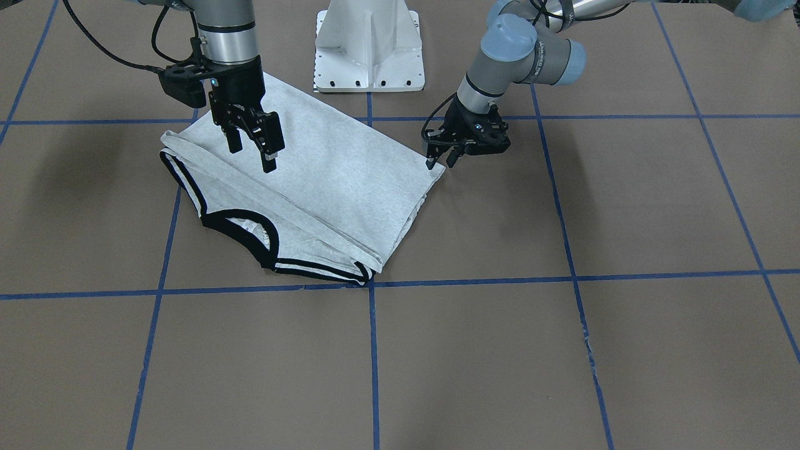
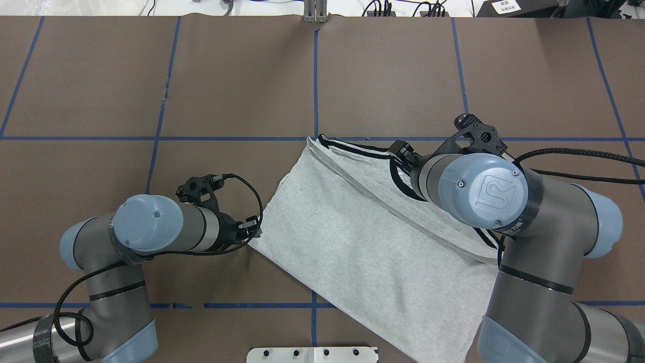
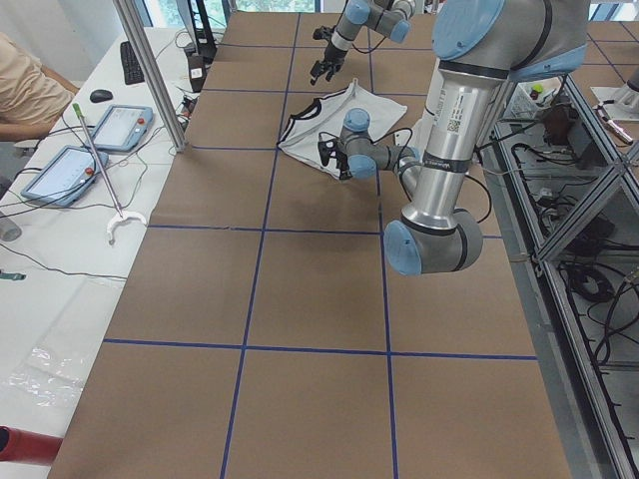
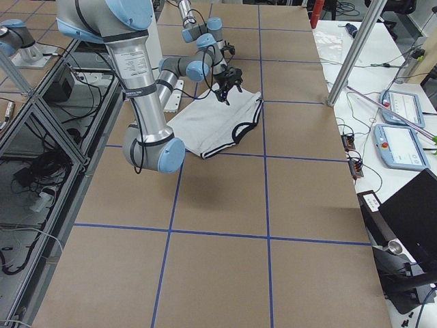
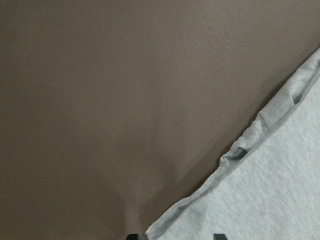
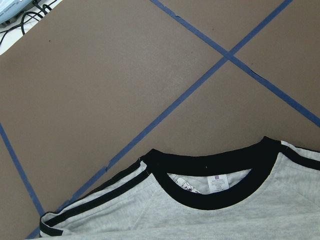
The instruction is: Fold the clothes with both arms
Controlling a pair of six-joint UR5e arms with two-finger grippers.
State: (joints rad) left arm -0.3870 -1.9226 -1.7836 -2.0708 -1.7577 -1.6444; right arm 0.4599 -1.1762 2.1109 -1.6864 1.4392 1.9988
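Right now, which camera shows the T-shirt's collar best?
Right wrist-mounted: the collar is close, unobstructed, label visible inside. Front-facing shows it smaller; overhead, the right arm hides most; side views show it tiny.

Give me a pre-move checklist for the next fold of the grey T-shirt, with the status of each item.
1. Black two-finger left gripper open: only half, and closing, fingers apart at the corner of the light heather-grey, black-trimmed T-shirt.
2. Black two-finger right gripper open and empty: ok, raised over the shirt near its collar end.
3. Shirt lying flat on the brown, blue-taped table: ok, apart from small wrinkles along the edge by the left gripper.
4. All layers at that corner between the left fingers: cannot tell.
5. Shirt square to the tape grid: not ok, it lies skewed.
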